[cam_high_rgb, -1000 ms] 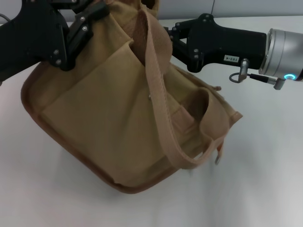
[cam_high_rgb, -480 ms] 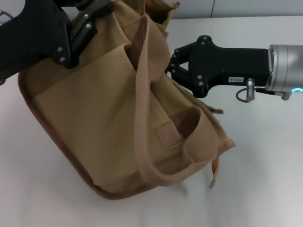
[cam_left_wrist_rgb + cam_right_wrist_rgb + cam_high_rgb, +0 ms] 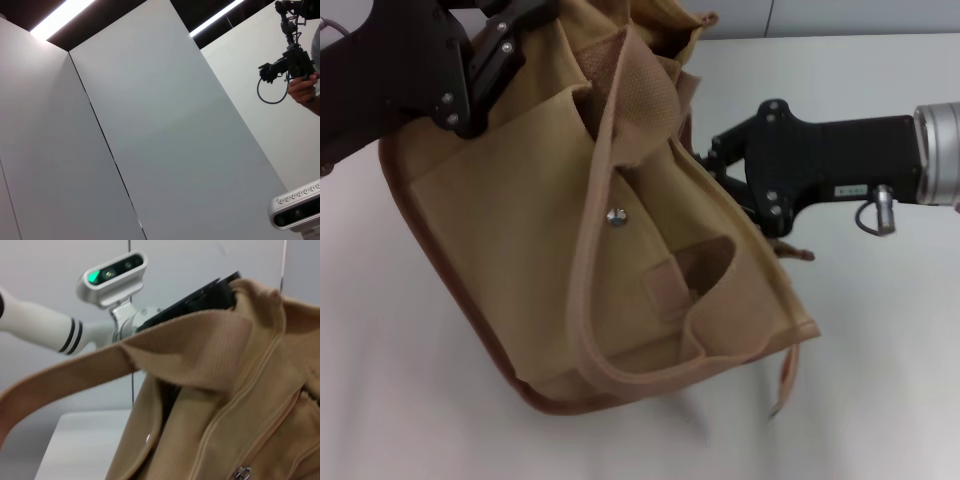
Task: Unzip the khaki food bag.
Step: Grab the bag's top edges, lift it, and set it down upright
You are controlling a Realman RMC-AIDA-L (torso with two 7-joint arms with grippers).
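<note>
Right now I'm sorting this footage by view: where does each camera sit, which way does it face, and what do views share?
Head view: looks down at the khaki food bag on the white table; left gripper at its upper corner, right gripper at its side.
Left wrist view: faces up at wall panels; no gripper of its own visible.
Right wrist view: close on the bag's zipper and handle.
Shared: head and right wrist views both show the bag.

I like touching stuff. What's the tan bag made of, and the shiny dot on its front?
The khaki food bag looks like matte woven canvas: its handle shows a ribbed weave. The snap looks like metal, silver and glinting.
</note>
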